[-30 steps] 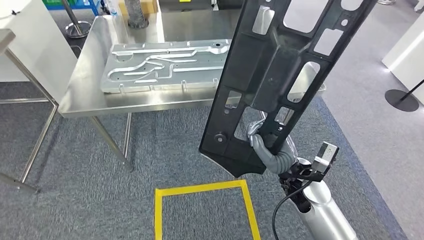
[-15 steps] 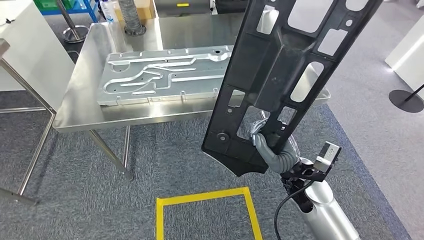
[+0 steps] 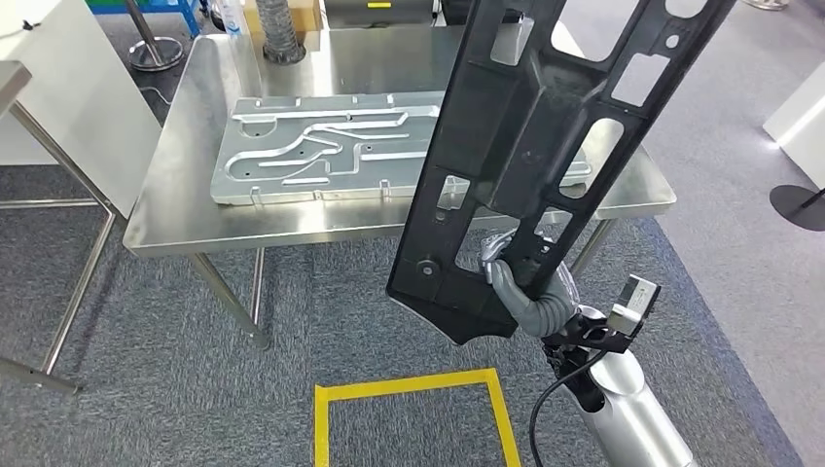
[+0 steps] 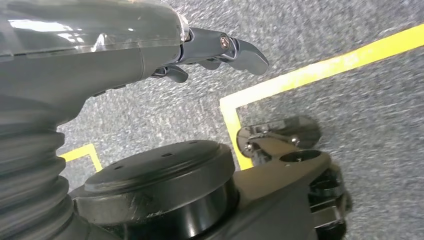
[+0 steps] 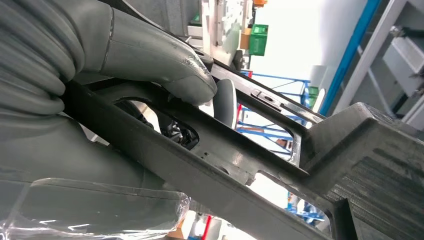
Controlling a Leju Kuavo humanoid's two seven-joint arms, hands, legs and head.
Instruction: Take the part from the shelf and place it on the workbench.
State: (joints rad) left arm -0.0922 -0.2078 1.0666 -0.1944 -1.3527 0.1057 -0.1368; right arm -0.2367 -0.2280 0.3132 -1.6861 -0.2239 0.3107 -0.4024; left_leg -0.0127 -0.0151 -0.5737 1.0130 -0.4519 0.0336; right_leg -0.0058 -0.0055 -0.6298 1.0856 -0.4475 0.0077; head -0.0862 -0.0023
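Observation:
A long black plastic part [image 3: 525, 126] with several cut-outs stands tilted in front of me, its top running out of the head view. My right hand [image 3: 520, 292] grips it near its lower end; in the right wrist view the thumb [image 5: 150, 55] presses on a rib of the part [image 5: 240, 165]. Beyond it stands the steel workbench [image 3: 185, 195], with a large silver metal plate [image 3: 321, 151] lying on it. The part's upper half hides the bench's right side. My left hand [image 4: 215, 50] hangs over the carpet, fingers apart, holding nothing.
A yellow tape square [image 3: 409, 389] marks the grey carpet at my feet. A white cabinet [image 3: 68, 88] and a steel frame leg [image 3: 58, 282] stand at the left. A stanchion base [image 3: 798, 204] sits at the right, and a grey ribbed hose [image 3: 277, 29] on the bench.
The whole picture has shifted: the camera has moved, and more of the workbench's right end now shows. The part stays gripped in my right hand in the same pose.

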